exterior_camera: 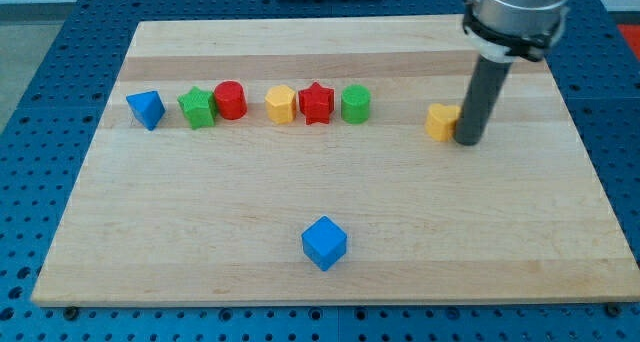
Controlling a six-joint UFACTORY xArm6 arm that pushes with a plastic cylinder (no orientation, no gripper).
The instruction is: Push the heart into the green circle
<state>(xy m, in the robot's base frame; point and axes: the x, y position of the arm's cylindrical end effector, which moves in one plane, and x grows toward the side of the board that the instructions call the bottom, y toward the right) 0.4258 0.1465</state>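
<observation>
A yellow block [439,121], likely the heart, lies at the view's right, partly hidden by my rod. My tip [468,141] rests on the board right against its right side. The green circle [355,103] stands to the left of the yellow block, at the right end of a row of blocks, with a gap of bare wood between them.
The row runs leftward from the green circle: red star [316,102], yellow hexagon [281,104], red cylinder [230,99], green star [198,108], blue triangle [146,109]. A blue cube [324,243] sits near the view's bottom. The wooden board [330,187] has blue pegboard around it.
</observation>
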